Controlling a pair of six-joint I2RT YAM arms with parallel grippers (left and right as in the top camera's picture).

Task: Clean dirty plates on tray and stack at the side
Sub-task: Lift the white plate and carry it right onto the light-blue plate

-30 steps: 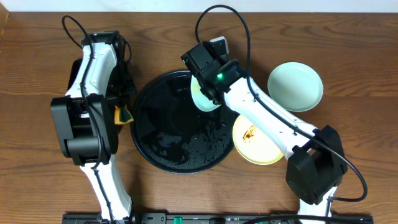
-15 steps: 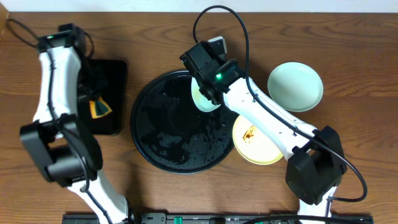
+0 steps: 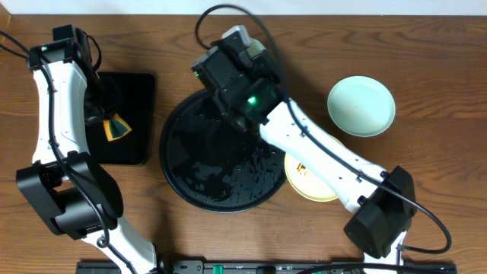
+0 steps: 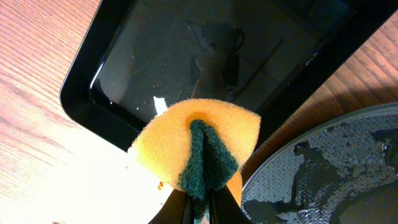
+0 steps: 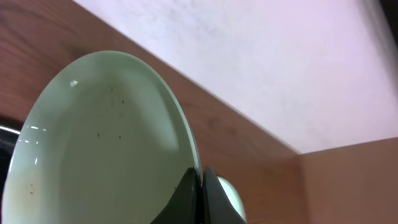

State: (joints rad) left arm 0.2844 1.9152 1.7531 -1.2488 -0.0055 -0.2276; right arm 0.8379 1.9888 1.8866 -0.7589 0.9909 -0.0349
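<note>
**Both claws loaded, one plate off the tray**

Left claw pinched tight on a folded sponge, yellow with a green scrub face, over the rectangular tray. Round tray at centre, wet. Right claw clamped on the rim of a mint-green plate, tilted on edge near the tray's far rim. Yellow plate, brown-smeared, just beside the tray's right edge. Second mint plate on the table, farther right.
</note>
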